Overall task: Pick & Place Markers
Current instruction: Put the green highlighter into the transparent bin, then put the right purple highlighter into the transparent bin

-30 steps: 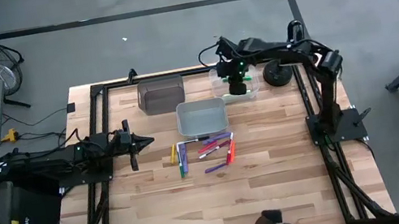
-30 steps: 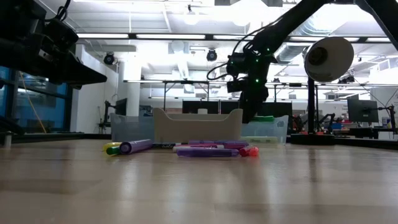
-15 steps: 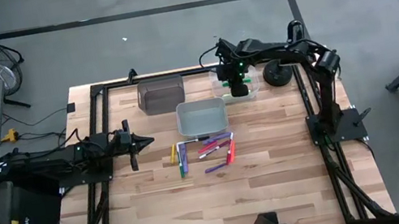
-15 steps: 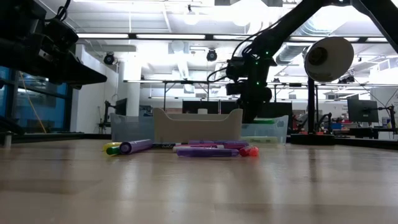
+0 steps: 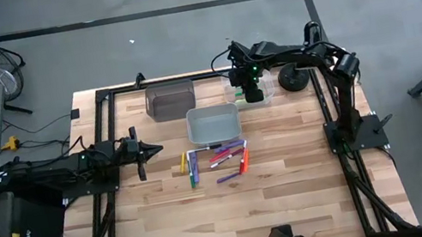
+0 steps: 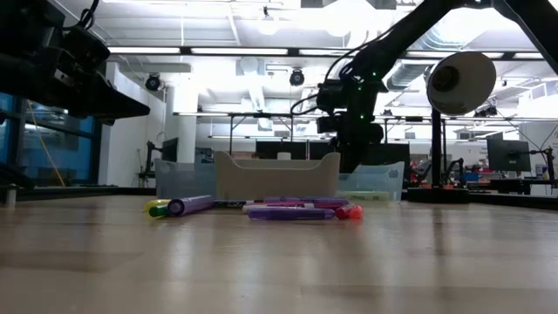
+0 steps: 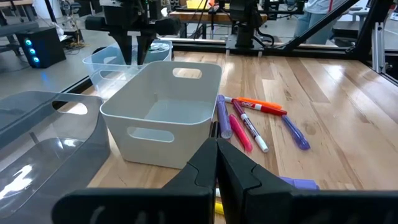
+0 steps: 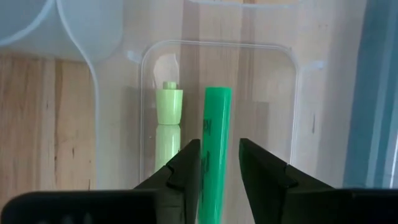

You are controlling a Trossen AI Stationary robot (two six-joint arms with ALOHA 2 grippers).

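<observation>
A robotics lab — open ceiling ducts, monitors, more workbenches beyond.

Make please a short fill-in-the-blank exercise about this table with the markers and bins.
1. The right gripper hovers over the clear bin, jaws either side of a ____ marker.
2. The white bin holds ____ markers.
3. The left gripper is ____.

Missing words: green; no; shut

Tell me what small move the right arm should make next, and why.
Probably lift straight up out of the clear bin. The right gripper stands open around the green marker, which seems to lie in the bin beside a lighter green one.
</observation>
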